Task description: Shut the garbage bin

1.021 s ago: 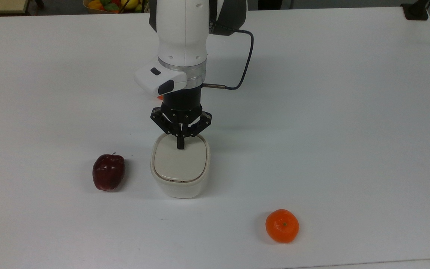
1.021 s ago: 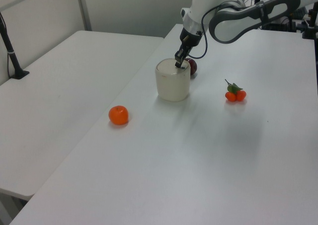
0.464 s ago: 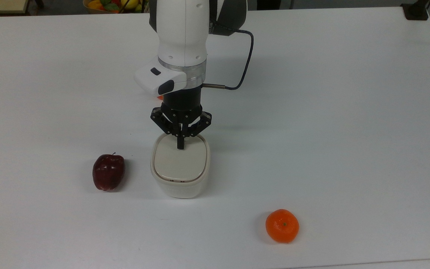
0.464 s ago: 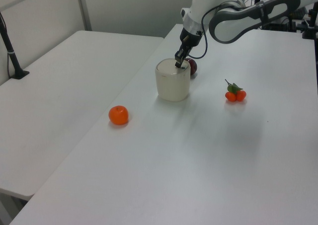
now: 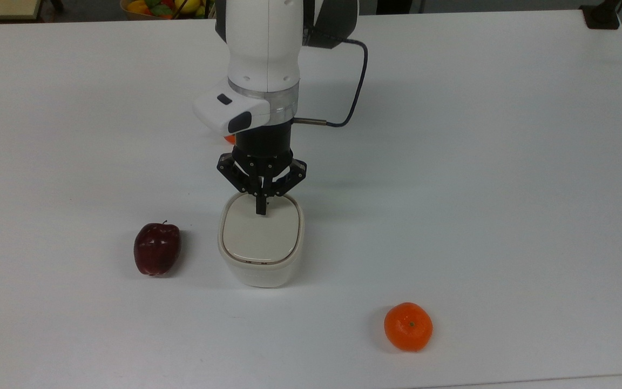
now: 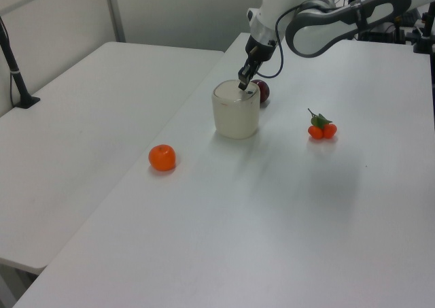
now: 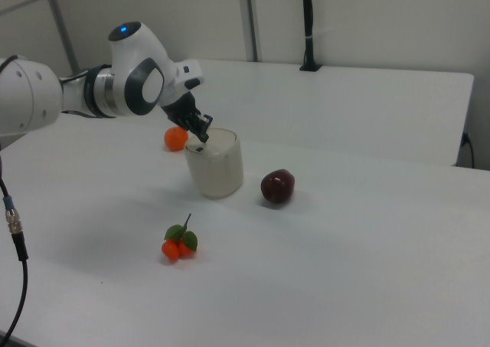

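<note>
we see the white arm (image 5: 264, 59) reaching in from the top view's upper edge and pointing steeply down, its black wrist section tipped over the far edge of the garbage bin (image 5: 261, 240); in the left view the arm (image 6: 319, 22) comes from the left view's upper right and bends down toward the bin (image 6: 236, 111), and in the right view it (image 7: 92, 86) enters from the right view's left. the garbage bin stands upright near the middle of the white table (image 5: 505, 162), a cream-white rounded-square tub with a flat beige lid (image 5: 259, 232) lying level inside its rim, so the bin looks closed. the gripper (image 5: 261, 208) has its two fingers drawn together into one narrow black tip, with nothing held between them. that tip sits at the far edge of the lid in the top view; it seems to touch the lid, though we cannot be sure from these angles whether it rests on it or hangs just above. in the right view the gripper (image 7: 200, 138) meets the bin (image 7: 217, 163) at its upper left rim. a dark red apple (image 5: 157, 248) lies near the bin on the top view's left, apart from it, an orange (image 5: 408, 326) lies well apart toward the top view's lower right, and a small cluster of orange fruits with leaves (image 6: 321, 126) lies on the table on the left view's right.
</note>
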